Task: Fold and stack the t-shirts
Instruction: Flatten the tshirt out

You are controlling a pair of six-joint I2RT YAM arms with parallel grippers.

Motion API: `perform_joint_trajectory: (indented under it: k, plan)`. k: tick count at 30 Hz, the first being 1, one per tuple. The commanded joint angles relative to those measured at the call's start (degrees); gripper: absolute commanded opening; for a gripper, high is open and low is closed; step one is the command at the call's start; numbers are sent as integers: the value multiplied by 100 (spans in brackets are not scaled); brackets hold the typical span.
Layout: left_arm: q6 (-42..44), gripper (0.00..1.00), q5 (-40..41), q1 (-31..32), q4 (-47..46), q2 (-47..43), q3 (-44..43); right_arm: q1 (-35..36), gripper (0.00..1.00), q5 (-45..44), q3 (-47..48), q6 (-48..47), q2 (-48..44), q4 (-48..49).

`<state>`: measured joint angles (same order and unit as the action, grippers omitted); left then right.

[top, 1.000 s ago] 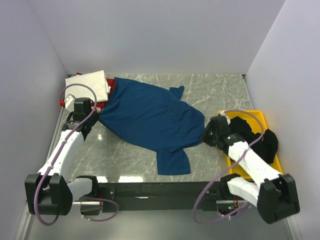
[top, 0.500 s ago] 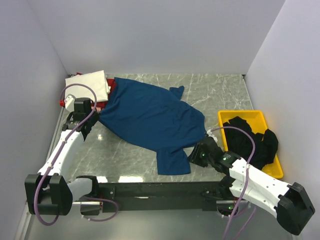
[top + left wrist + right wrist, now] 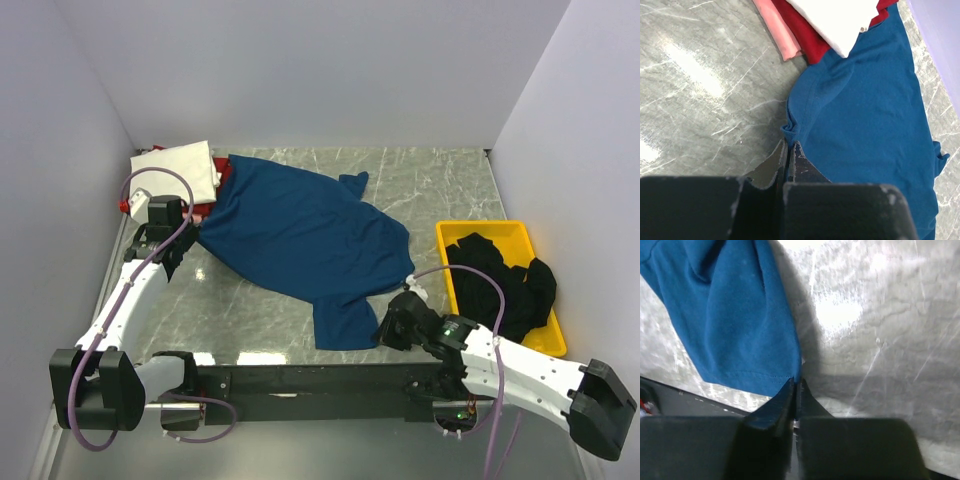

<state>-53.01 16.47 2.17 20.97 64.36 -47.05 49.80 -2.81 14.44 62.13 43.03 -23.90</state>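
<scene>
Softly creased dark blue t-shirt [image 3: 300, 235]

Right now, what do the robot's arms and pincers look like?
The left arm and right arm are slim white tubes with chunky black joints and big black bases. A thin purple cable loops along each one. The left pincer and right pincer are black, each with two flat, pointed fingers.

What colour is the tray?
The tray is yellow, clearest in the top view.
</scene>
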Motion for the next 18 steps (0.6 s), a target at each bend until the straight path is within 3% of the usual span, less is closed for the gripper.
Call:
perform_joint_trajectory:
  k: [1, 6, 11, 18]
  plan:
    - [89, 1, 23, -15, -102, -81, -94, 126, 0, -150, 50, 194, 39, -132]
    - [142, 1, 67, -15, -76, -64, -138, 249, 0, -220, 498, 186, -627, -965]
    - [142, 1, 41, -15, -58, -29, -226, 381, 0, 263, 946, 273, -1208, -1275]
    - [177, 1, 67, -15, -49, 68, -305, 1312, 0, 395, 1333, 844, -700, -679]
